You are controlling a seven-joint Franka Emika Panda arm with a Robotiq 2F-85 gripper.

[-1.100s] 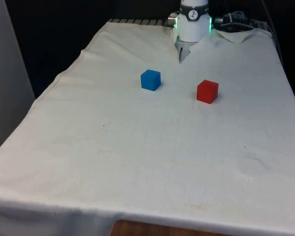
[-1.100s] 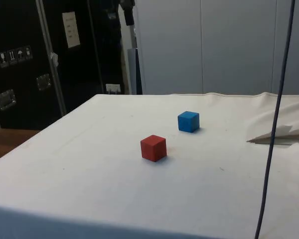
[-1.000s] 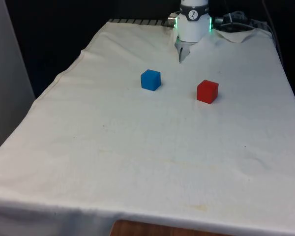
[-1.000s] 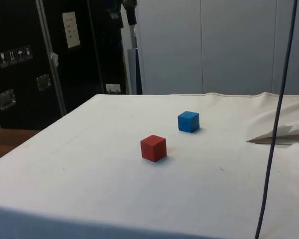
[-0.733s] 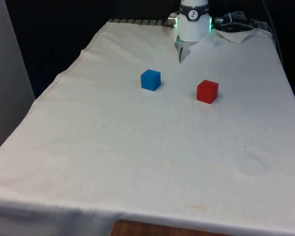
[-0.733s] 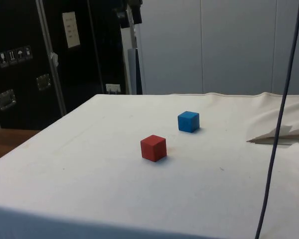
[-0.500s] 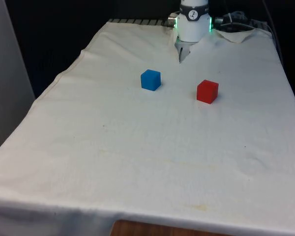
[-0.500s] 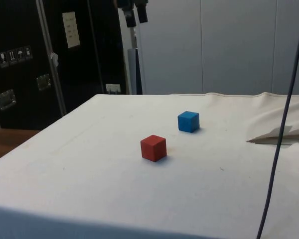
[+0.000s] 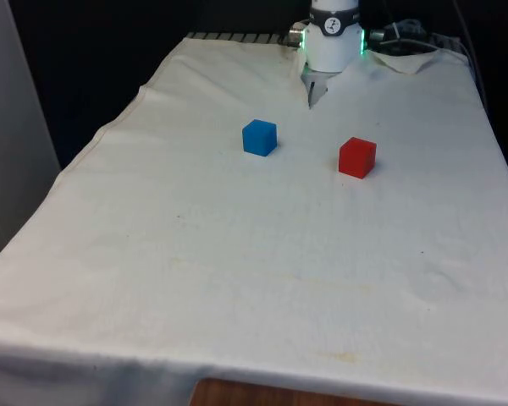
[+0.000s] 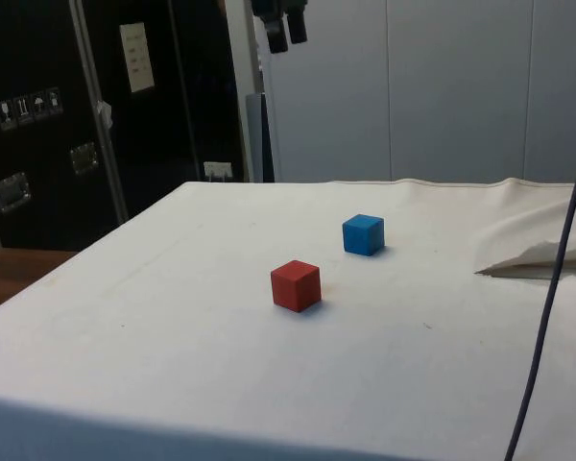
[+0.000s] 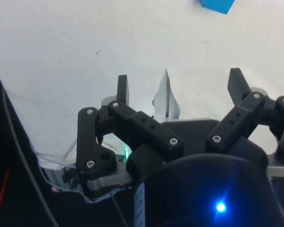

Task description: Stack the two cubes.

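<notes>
Since the earlier frames the two cubes have not moved; only our gripper has travelled across the top of the side view, high above the table. Our fingers are spread wide, holding nothing.

The blue cube and the red cube both sit flat on the white cloth, well apart, red on the front view's right. Nothing is stacked yet, so we judge the whole task remains: grasp one, lift, place it on the other.

Both cubes lie far from the cloth's edges, with open room all around.
</notes>
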